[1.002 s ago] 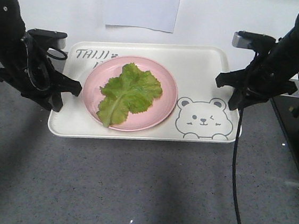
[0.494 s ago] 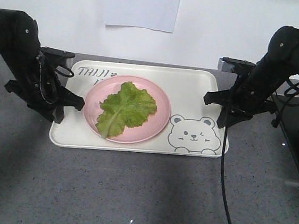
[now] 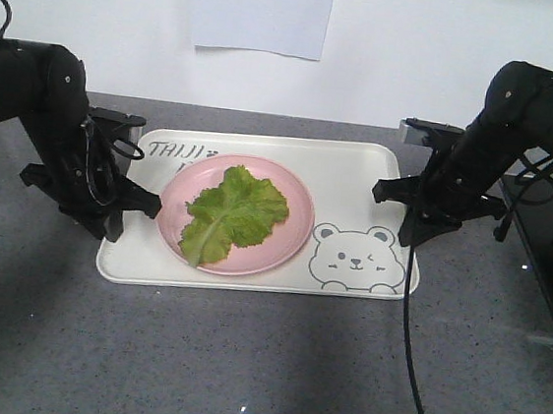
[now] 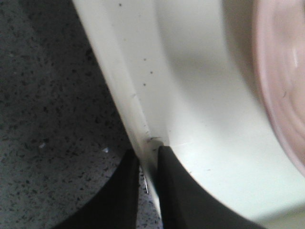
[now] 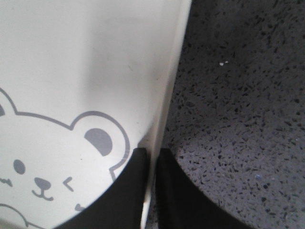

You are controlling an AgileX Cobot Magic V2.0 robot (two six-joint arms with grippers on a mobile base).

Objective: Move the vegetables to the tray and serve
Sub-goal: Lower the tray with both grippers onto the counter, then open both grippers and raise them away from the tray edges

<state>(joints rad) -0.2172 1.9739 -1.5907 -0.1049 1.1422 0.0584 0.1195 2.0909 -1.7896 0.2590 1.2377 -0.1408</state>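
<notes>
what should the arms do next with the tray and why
Probably ease both arms apart only after setting it down level. The left gripper and right gripper are each pinched on a rim of the tray, with the lettuce leaf on the pink plate already aboard. Whether the tray rests on the counter is unclear, so lower gently first.

From my remote station I see a grey speckled worktop (image 3: 240,361) running back to a white wall. A cream-white tray (image 3: 359,176) with a winking bear drawing and grey lettering lies flat on it, near the back edge. A black cable (image 3: 415,380) trails across the stone to the front.
</notes>
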